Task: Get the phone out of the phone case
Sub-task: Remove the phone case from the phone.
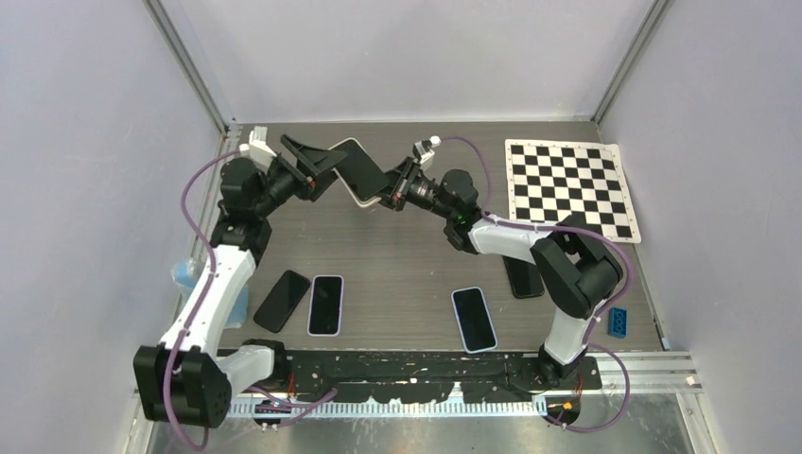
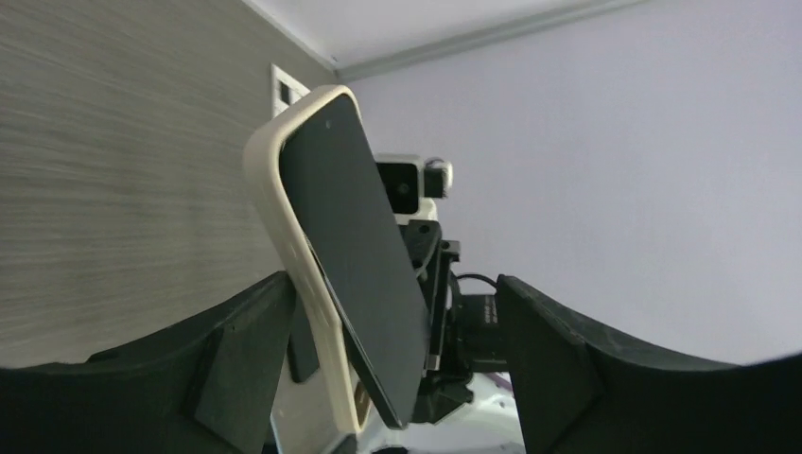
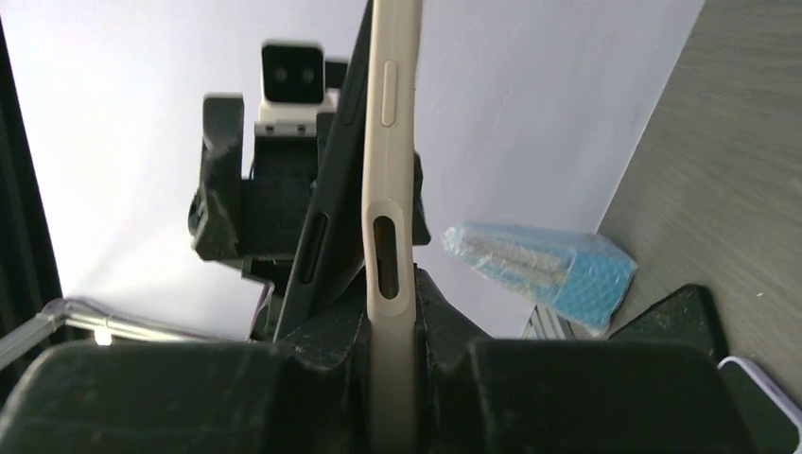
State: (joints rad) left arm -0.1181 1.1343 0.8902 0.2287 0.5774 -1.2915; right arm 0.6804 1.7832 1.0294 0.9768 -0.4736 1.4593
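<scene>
My right jaws are clamped on the long edge of the cream, round-cornered rubbery phone case (image 3: 388,142), which runs straight up between them in the right wrist view. My left jaws stand wide apart around the same bundle. One black finger (image 2: 241,359) is just beside the back of the case, the other is well clear of the glass, and that side grips nothing.

Held up above the worktop between my two wrists, the flat black glass-fronted phone (image 2: 355,255) is partly out. In the left wrist view its far end sits inside the case rim. The end nearest my left fingers stands away from the case, leaving a wedge of gap.

I judge the peeling step about half done: the phone is loosened but not free. The next move calls for my left jaws to close on the lifted phone end alone, without pinching the cream rim. They then draw it out along the case while my right keeps its hold. A loose phone could slip, so the grip comes first.

Below lies the grey wood-grain worktop (image 1: 397,255), with two dark phones (image 1: 282,300) and two pale-edged phones (image 1: 325,305) (image 1: 474,319) lying flat. A black-and-white checkerboard sheet (image 1: 570,186) lies at the far right.
</scene>
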